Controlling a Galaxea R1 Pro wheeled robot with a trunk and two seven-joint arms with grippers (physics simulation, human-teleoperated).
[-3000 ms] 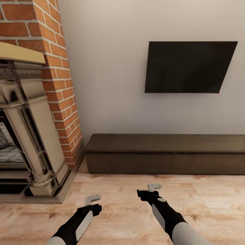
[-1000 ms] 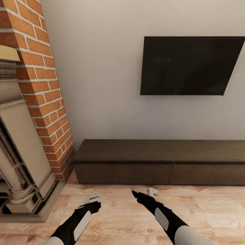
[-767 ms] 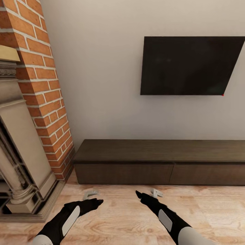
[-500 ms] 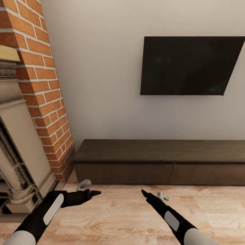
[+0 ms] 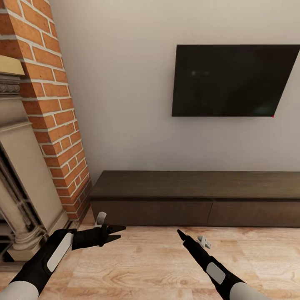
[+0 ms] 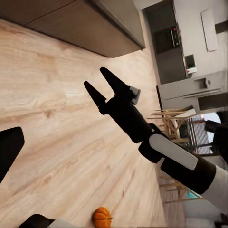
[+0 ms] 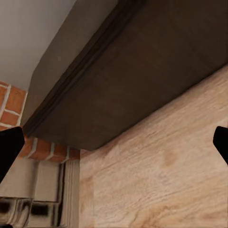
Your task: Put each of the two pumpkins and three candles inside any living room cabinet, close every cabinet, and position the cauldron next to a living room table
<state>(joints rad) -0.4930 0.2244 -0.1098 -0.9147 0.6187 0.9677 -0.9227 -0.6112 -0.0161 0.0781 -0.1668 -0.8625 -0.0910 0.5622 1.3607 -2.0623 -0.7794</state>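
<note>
Pale wood flooring (image 5: 158, 266) runs up to a plain light wall, where one long, low dark brown cabinet (image 5: 196, 198) sits under a single black wall-mounted screen (image 5: 231, 80). The cabinet shows two flat drawer fronts side by side in the head view, both flush and closed. One brick chimney column (image 5: 54, 112) with a pale carved fireplace surround (image 5: 23, 183) stands to the left of the cabinet. Both arms reach forward low over the floor, short of the cabinet. The left gripper (image 5: 118, 233) points to the right across the floor, its jaws apart with nothing between them. The right gripper (image 5: 180, 234) points at the cabinet's middle; in the left wrist view the right gripper's two black fingers (image 6: 97, 94) are spread and empty. One orange pumpkin (image 6: 102, 217) lies on the floor in the left wrist view, well apart from the cabinet. That same view takes in a kitchen with one steel fridge (image 6: 190, 90) beyond.
</note>
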